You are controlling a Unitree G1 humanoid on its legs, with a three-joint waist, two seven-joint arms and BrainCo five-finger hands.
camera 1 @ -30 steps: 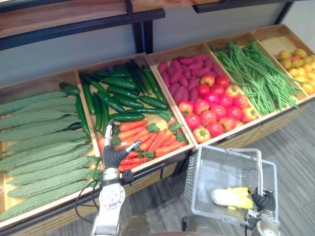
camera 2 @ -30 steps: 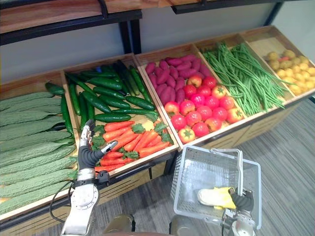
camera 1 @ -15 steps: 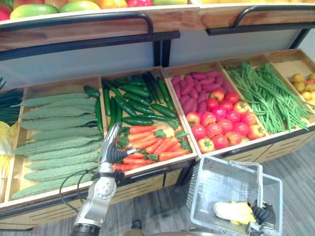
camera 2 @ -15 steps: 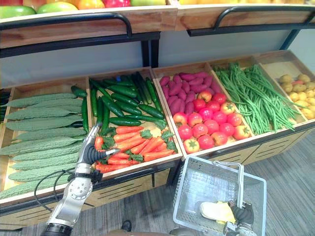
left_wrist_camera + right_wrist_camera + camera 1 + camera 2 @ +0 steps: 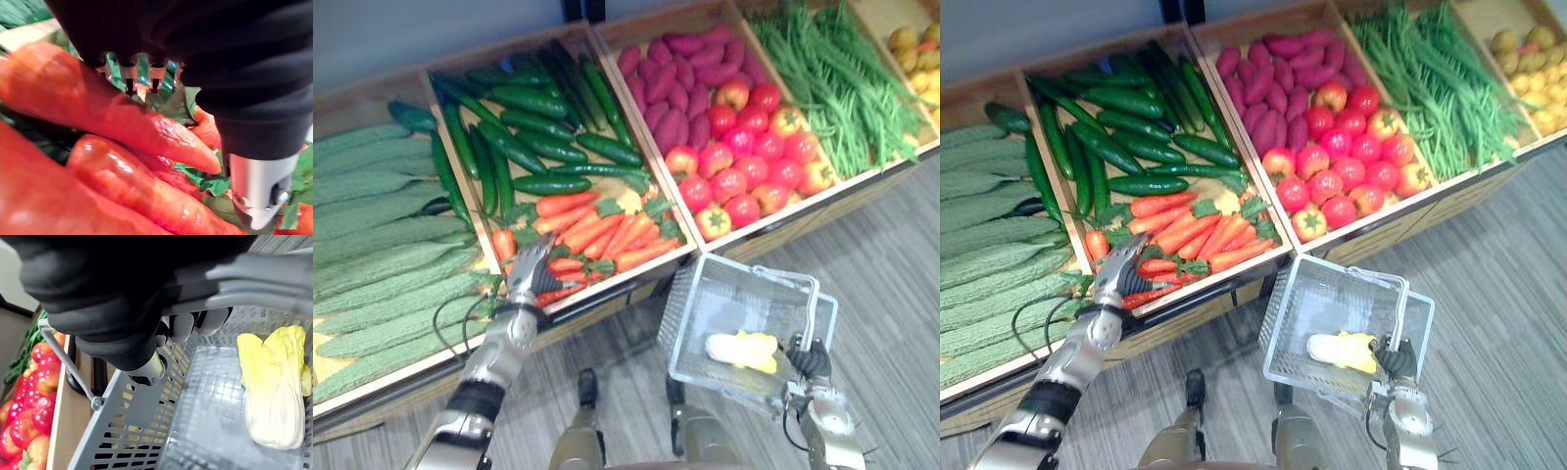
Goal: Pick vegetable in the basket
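A pile of orange carrots (image 5: 597, 235) with green tops fills the front half of a wooden bin. My left hand (image 5: 527, 271) lies on the front carrots, open, its fingers straight across them. In the left wrist view the thumb (image 5: 259, 196) stands clear beside a carrot (image 5: 122, 117) that passes under the fingers. My right hand (image 5: 810, 360) is shut on the handle (image 5: 254, 279) of a grey plastic basket (image 5: 690, 304) held low at the right. A pale yellow cabbage (image 5: 741, 350) lies in the basket.
Dark cucumbers (image 5: 529, 137) lie behind the carrots and long ridged gourds (image 5: 382, 245) fill the bin to the left. To the right come purple sweet potatoes (image 5: 675, 73), tomatoes (image 5: 744, 166), green beans (image 5: 842, 88) and yellow fruit (image 5: 915, 44). Grey striped floor lies below the stand.
The camera has tilted down, shifting the whole picture. My left hand has come down from the bin's front edge onto the carrots. The right hand still holds the basket.
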